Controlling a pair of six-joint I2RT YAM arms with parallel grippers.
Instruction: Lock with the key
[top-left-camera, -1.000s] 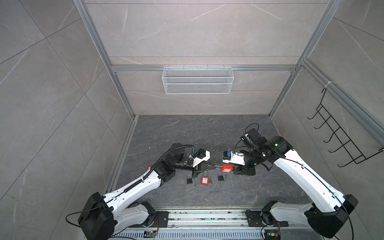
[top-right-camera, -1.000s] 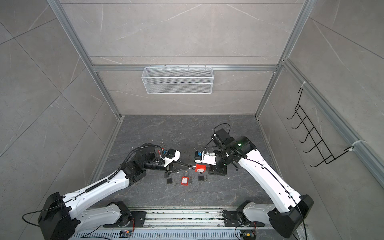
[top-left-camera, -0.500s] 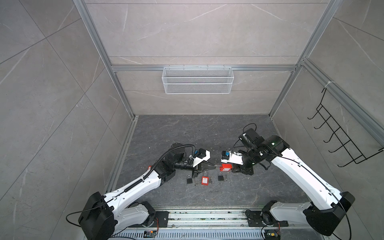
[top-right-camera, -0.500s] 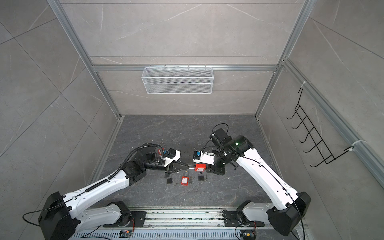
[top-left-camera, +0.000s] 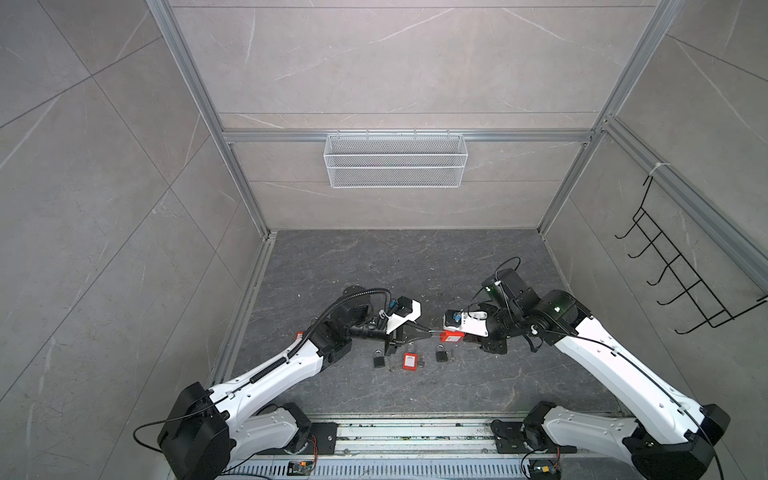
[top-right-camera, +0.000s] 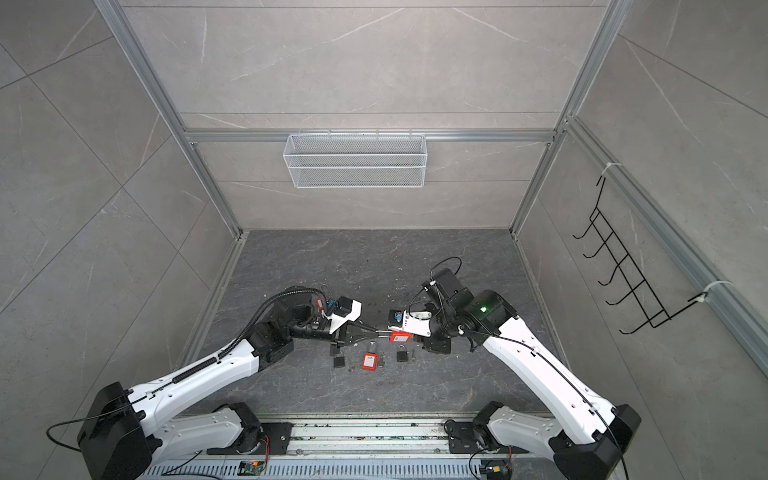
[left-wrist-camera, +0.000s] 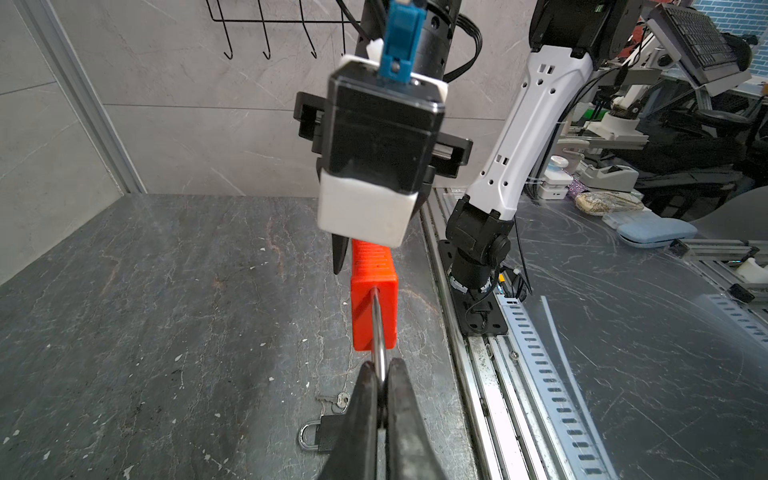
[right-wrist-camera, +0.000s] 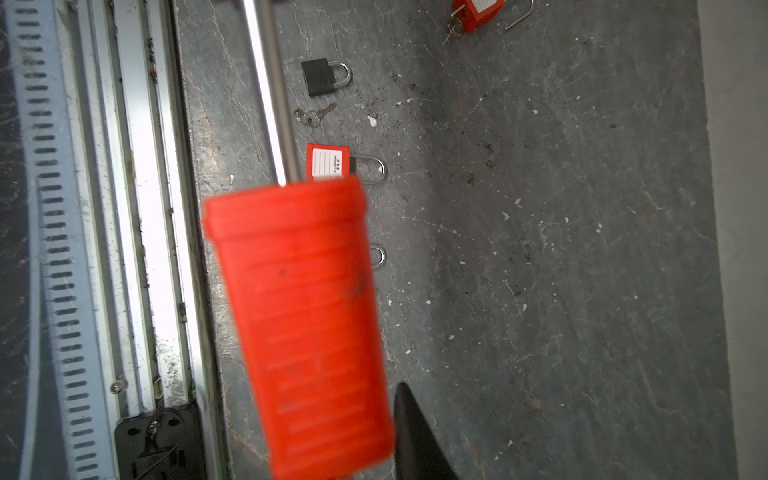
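The left gripper (left-wrist-camera: 383, 370) pinches the red padlock (left-wrist-camera: 363, 316) tight by its steel loop (left-wrist-camera: 377, 332), off the floor (left-wrist-camera: 166, 291). The right gripper (top-left-camera: 455, 337) flanks the body, but I can't tell if it's clamped. If it isn't, a twist could drop the padlock, and the key (right-wrist-camera: 313, 116) lies below, untouched.

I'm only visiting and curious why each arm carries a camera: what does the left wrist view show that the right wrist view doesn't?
Only the left wrist view shows the left gripper clamped shut on the shackle, plus the wall hooks. Only the right wrist view shows a labelled red padlock lying on the floor. Both show the held red padlock, its shackle and the metal rail.
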